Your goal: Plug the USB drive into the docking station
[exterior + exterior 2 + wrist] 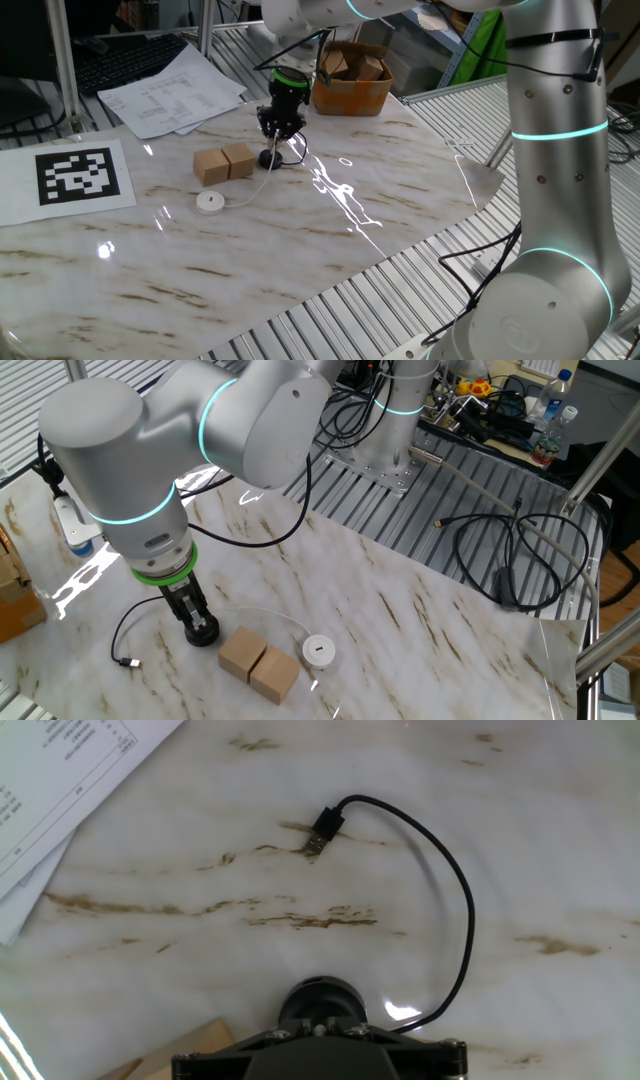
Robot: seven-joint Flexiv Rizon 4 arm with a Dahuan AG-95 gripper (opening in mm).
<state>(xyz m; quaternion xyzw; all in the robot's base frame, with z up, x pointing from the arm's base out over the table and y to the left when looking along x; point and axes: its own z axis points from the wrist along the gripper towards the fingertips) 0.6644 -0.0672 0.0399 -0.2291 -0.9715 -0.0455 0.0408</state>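
- Claw (197, 618): two slim black fingers under a green ring, pointing straight down. The fingers stand close together, with their tips at the top of a small black round puck-shaped base (204, 634). Whether they are clenched on something or merely narrowed cannot be told. Of the claw and puck, the hand view shows only the claw's dark body and the puck's rounded top (322, 1003).
- USB drive: no view shows it as a separate thing. If it sits between the fingers, it is hidden.
- A thin black rubbery cable (465, 910) leaves the puck and curves in a wide loop ahead of the claw. It ends in a flat metal-tipped USB plug (322, 828) that lies loose on the tabletop, well apart from the fingers.
- Two pale wooden blocks (224, 163), square-edged and matte, touch each other just beside the claw.
- A white round plastic disc (210, 201) with a thin white lead lies near, beyond the blocks.
- The glossy cream marble-patterned tabletop (300, 250) has brown veining and glare streaks.
- Printed white paper sheets (50, 800) lie at the far corner ahead of the claw.
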